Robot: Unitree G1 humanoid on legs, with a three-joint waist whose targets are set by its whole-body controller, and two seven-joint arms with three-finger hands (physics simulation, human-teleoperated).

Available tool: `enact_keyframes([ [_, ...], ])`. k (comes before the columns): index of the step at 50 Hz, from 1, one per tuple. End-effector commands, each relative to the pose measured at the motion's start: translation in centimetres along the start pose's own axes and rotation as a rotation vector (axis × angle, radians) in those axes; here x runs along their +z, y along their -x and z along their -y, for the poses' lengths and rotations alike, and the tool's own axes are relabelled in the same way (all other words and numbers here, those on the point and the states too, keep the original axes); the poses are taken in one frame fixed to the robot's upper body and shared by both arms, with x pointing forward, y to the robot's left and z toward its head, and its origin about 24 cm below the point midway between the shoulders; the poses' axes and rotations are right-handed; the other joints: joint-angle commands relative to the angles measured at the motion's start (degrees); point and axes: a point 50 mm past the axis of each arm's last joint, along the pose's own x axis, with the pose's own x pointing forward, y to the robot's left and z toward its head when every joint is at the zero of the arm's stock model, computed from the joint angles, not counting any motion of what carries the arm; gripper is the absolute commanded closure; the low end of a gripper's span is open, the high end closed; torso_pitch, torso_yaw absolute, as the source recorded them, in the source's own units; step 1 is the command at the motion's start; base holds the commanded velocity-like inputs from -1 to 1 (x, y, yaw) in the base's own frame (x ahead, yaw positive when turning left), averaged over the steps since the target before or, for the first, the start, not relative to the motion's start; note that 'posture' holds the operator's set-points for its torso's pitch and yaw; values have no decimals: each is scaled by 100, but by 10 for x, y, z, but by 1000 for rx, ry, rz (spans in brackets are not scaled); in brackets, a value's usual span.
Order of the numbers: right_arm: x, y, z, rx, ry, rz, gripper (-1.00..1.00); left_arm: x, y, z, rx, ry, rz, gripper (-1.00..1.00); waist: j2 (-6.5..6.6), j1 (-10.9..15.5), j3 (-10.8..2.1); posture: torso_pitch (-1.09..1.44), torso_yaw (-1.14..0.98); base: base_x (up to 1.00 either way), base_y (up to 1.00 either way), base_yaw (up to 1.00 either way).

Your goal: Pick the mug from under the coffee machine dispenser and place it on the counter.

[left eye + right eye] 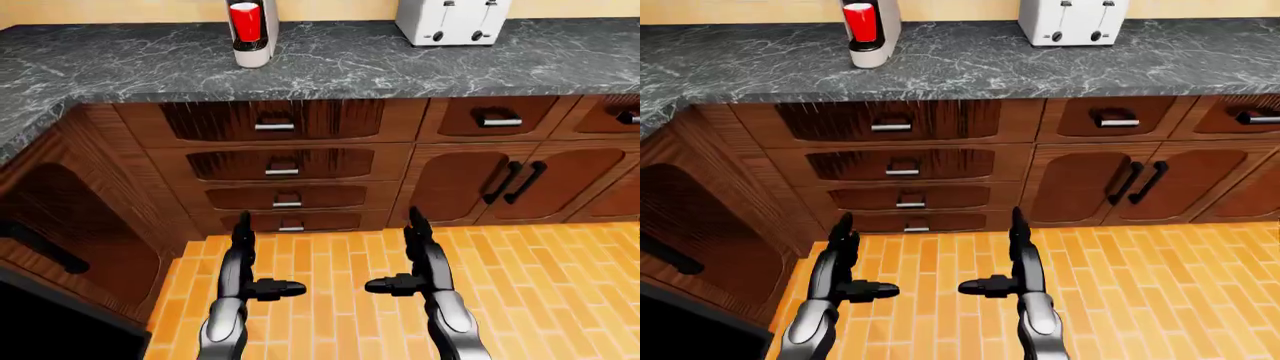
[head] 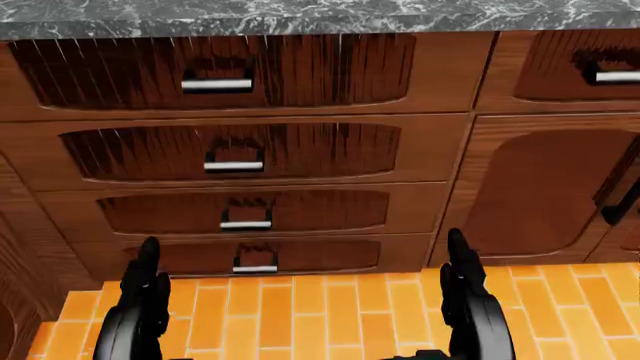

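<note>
Under the coffee machine, red mug upright, long axis vertical.

I face a dark marbled counter running along a tan wall, over brown wooden drawers with metal handles and cupboard doors; below me lies an orange brick floor, evenly lit

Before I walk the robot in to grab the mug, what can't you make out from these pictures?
- Coffee machine: top cut off by the left-eye view's upper edge.
- Red mug: handle not visible; rim at the frame edge.
- Toaster: top cropped.
- Head view: counter only as an edge strip; mug out of frame.
- Both hands: empty, open.
</note>
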Motion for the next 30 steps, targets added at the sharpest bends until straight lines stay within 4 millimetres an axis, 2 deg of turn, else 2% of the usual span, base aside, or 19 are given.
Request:
enact_keyframes([
  [1, 37, -4, 1, 7, -8, 174, -100, 43, -2, 1, -20, 15, 194, -100, -45, -12, -5, 0, 0, 0, 0, 0],
  [2, 39, -4, 1, 10, -10, 178, -100, 46, -1, 1, -20, 26, 199, -100, -41, 14, -211, 0, 0, 0, 0, 0],
  [3, 40, -4, 1, 11, -10, 180, -100, 48, -1, 0, -19, 28, 203, -100, -4, 42, -366, 0, 0, 0, 0, 0],
  [5, 42, -5, 1, 11, -8, 188, -100, 55, -1, -1, -14, 32, 215, -100, -45, 32, -104, 0, 0, 0, 0, 0],
  [7, 48, -6, 2, 11, -6, 200, -100, 60, -1, -2, -9, 28, 229, -100, -47, 40, -392, 0, 0, 0, 0, 0],
  [8, 52, -7, 3, 6, -16, 202, -100, 65, -1, -3, -8, 28, 236, -100, -45, 43, -426, 0, 0, 0, 0, 0],
  [17, 84, -12, 9, -1, -26, 255, -100, 97, 0, -15, 14, 27, 293, -100, -12, 44, -492, 0, 0, 0, 0, 0],
  [20, 109, -12, 11, 8, 12, 326, -100, 111, -1, -25, 39, 32, 314, -100, -15, 49, -522, 0, 0, 0, 0, 0],
  [30, 156, -30, 41, -42, 33, 401, -100, 158, 2, -48, 99, 7, 412, -100, -4, 38, -511, 0, 0, 0, 0, 0],
])
